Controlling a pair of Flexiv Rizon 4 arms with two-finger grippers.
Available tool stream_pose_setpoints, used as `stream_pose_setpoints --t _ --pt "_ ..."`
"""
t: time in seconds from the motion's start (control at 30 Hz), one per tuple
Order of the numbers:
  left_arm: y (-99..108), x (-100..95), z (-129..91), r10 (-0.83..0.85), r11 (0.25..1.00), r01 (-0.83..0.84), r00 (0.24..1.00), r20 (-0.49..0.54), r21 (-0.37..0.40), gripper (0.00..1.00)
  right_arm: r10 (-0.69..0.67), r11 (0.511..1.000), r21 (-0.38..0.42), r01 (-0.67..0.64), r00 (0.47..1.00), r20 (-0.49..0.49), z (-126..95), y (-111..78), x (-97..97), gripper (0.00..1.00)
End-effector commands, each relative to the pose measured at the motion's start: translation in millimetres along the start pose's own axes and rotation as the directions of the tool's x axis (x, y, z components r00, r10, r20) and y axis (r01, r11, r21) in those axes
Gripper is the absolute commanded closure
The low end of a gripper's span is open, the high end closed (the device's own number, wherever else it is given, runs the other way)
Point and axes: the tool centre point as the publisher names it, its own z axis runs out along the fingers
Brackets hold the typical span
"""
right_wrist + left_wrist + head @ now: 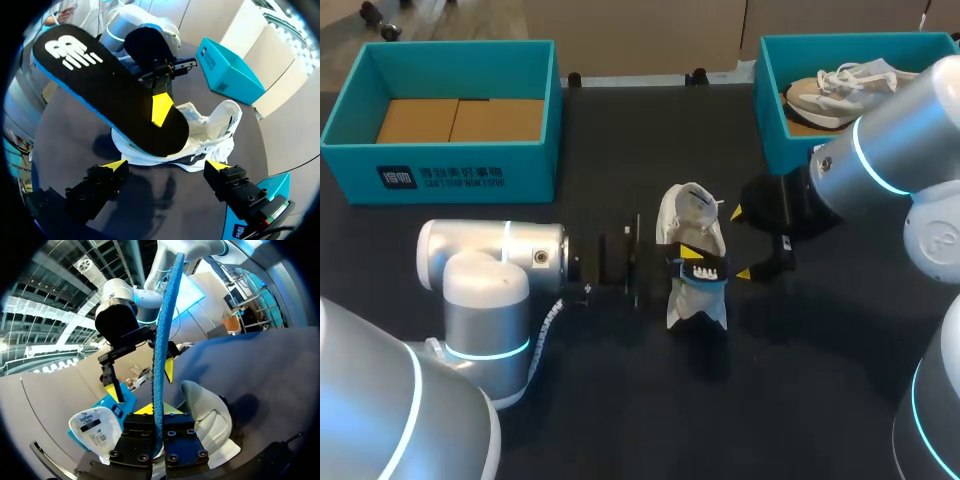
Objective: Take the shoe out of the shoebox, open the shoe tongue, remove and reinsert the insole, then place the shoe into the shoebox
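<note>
A white shoe (690,215) sits on the dark table (620,400) near the middle. My left gripper (698,262) is over it, shut on the insole (702,281), which is black on top with a blue underside. In the left wrist view the insole (162,335) stands edge-on, pinched in my left gripper (159,412), with the shoe (212,422) just beside it. In the right wrist view the insole (100,85) hangs over the shoe (212,122). My right gripper (748,243) (167,167) stands open just right of the shoe, holding nothing.
A teal shoebox (350,125) with a cardboard insert stands at the back left. A second teal shoebox (770,100) at the back right holds another pale shoe (835,90). My left arm's forearm (490,260) lies across the table's left middle.
</note>
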Motion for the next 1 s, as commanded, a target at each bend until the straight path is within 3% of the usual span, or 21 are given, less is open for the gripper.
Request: stream_pose_setpoints --t 0.03,0.43,0.47,0.5,0.6,1.0 --pt "7.2 -1.6 3.6 -0.003 1.000 0.002 1.000 -0.009 -0.004 1.00 0.000 1.000 0.004 0.000 1.000 0.003 0.9 0.6 1.0 0.00" --pt "13.3 -1.8 1.3 -0.004 1.000 0.004 1.000 -0.004 -0.022 1.00 0.000 1.000 0.004 0.000 1.000 0.003 0.9 0.6 1.0 0.00" --pt "12.1 -2.6 0.7 -0.003 1.000 0.003 1.000 -0.003 -0.022 0.88 0.000 1.000 0.004 0.000 1.000 0.003 0.9 0.6 1.0 0.00" --pt "10.8 -3.3 0.0 -0.003 1.000 0.003 1.000 -0.002 -0.019 0.62 0.000 1.000 0.004 0.000 1.000 0.003 0.9 0.6 1.0 0.00" --pt "8.6 -5.5 -1.5 -0.005 1.000 0.005 1.000 0.000 -0.015 0.54 0.000 1.000 0.004 0.000 1.000 0.003 0.9 0.6 1.0 0.00" --pt "-2.0 -13.2 -3.3 -0.003 1.000 0.003 1.000 -0.001 0.005 0.61 0.000 1.000 0.004 0.000 1.000 0.003 0.9 0.6 1.0 0.00"
